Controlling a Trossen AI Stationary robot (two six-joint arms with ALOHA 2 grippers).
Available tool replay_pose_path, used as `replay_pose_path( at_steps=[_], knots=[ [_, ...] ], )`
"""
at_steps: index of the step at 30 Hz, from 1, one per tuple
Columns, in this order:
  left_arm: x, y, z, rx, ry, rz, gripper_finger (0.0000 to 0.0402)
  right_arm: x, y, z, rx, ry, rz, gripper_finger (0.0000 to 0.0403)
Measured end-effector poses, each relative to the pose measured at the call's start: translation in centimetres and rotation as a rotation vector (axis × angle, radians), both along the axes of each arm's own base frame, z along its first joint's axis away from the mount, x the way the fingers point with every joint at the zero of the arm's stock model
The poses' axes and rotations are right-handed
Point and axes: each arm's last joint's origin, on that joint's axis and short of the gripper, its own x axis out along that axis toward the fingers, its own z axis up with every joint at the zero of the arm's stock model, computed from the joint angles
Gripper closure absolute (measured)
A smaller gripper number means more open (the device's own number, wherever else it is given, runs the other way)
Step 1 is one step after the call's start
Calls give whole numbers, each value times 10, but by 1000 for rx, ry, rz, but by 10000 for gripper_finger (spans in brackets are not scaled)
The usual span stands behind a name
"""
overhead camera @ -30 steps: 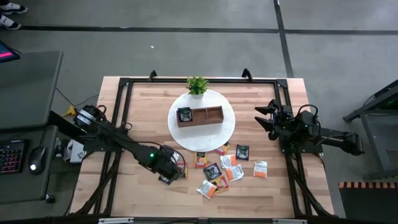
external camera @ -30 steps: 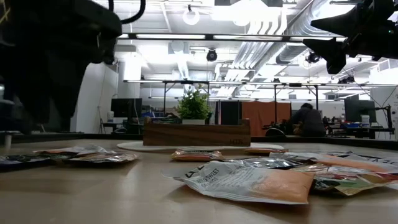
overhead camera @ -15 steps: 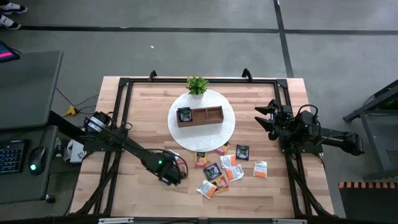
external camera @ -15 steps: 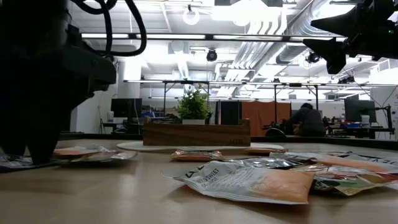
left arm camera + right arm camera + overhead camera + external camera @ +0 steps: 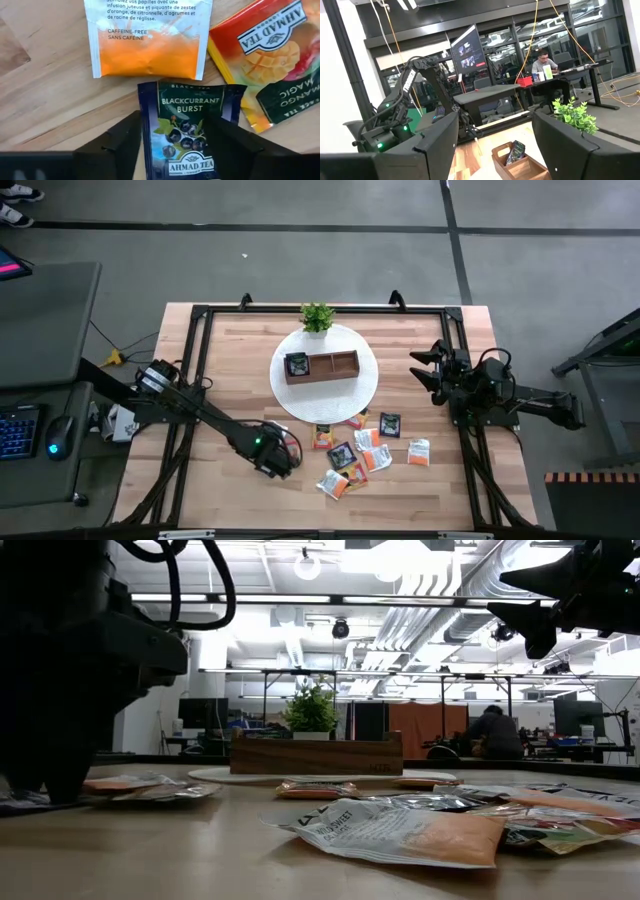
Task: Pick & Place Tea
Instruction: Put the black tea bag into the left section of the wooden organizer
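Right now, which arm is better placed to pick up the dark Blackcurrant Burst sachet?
The left. The left gripper is down at the table with its fingers on either side of the Blackcurrant Burst sachet. The right gripper hangs open, raised, away from the sachets.

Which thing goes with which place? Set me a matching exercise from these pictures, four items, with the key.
Things:
1. Blackcurrant Burst sachet
2. wooden tray
3. potted plant
4. right claw

Places or states:
A. at the far rim of the white plate, behind the tray
B. open and empty, raised near the table's right side
C. flat on the wood between the left claw's fingers
D. in the middle of the white plate

Pairs: 1-C, 2-D, 3-A, 4-B
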Motion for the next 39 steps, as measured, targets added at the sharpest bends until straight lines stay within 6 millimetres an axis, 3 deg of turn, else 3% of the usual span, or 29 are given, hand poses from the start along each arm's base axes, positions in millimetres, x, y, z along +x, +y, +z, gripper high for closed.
replay_pose_path(
  at_steps=[14, 23, 31, 36, 39],
  knots=[
    [-1, 1, -1, 2, 18, -31, 392, 0, 0, 0, 0, 1, 0, 153],
    [-5, 5, 15, 77, -28, -8, 399, 0, 0, 0, 0, 1, 0, 153],
    [9, 3, 67, 239, -131, -23, 401, 0, 0, 0, 0, 1, 0, 153],
    [18, 6, 101, 446, -266, -20, 401, 0, 0, 0, 0, 1, 0, 153],
    [21, 15, 112, 556, -306, 18, 401, 0, 0, 0, 0, 0, 0, 153]
  ],
)
